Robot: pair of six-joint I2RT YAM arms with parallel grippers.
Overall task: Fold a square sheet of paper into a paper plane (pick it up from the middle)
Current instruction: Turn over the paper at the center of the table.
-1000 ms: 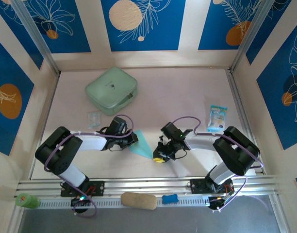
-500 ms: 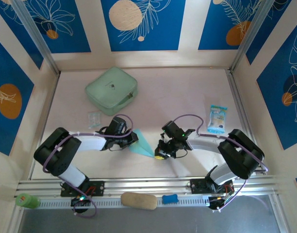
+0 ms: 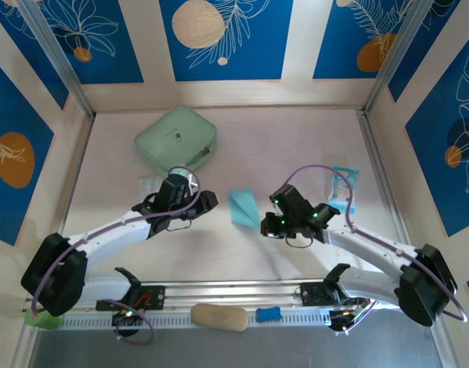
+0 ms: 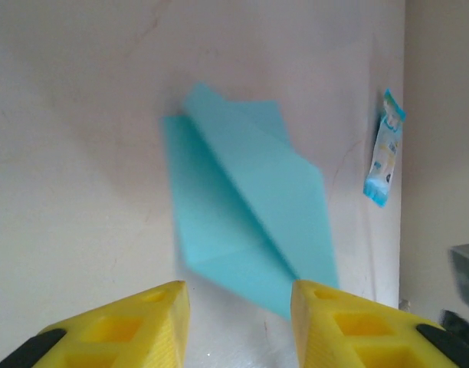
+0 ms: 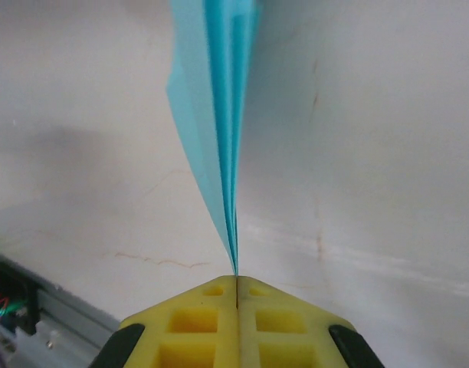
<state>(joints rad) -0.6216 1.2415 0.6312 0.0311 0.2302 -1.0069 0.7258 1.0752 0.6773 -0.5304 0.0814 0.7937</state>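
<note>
Near the middle of the counter, the right claw is clenched on one thin end of the paper plane, its yellow pads pressed flat together with the cyan layers pinched between them. The left claw stands released, its jaws spread and empty, aimed at the plane from the other side and just short of it.

From above, the plane sits between the two claws near the middle of the counter. It appears to be held up on edge, though whether its lower edge touches the surface cannot be told.

The plane likely weighs almost nothing, but it is limp and easily crushed, and the smooth paper may slip. The stacked central crease looks like the stiffest place to grip; a single wing would probably bend.

The right wrist view shows the plane edge-on with its far end cut off by the frame, so the wing shape is unreadable. In the left wrist view the picture is soft, and the nearest tip runs down between the fingers.

Farther back, a cable crosses the printed packet, and the mint-green case lies beyond.
</note>
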